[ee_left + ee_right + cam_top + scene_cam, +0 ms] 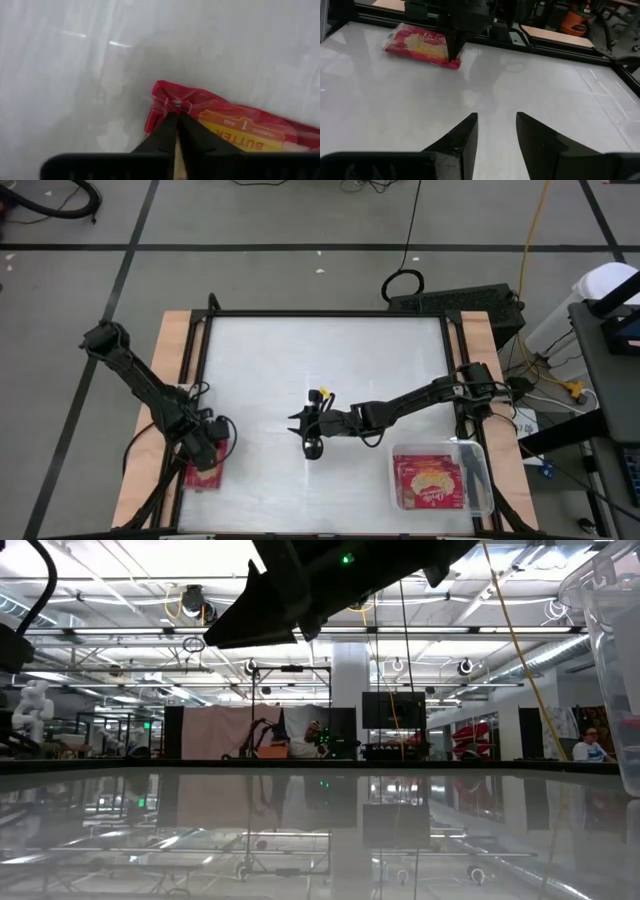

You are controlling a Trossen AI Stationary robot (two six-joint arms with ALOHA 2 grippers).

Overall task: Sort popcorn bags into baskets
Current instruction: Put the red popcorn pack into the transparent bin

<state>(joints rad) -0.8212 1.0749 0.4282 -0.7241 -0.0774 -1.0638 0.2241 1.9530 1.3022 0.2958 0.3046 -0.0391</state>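
We log: L gripper (176, 112) pinched shut on popcorn bag (225, 125) edge, table (300, 360) 8 o'clock. R gripper (496, 125) parted, empty, centre. Basket (480, 480) w/ bags, 4 o'clock.

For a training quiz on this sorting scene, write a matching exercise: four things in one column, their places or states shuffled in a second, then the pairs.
1. left gripper
2. right gripper
3. clear plastic rectangular basket
4. flat red popcorn bag at the table's left edge

A. holds red packets
B. open, empty, mid-table
C. pinched at one end
D. shut on a bag

Pairs: 1-D, 2-B, 3-A, 4-C
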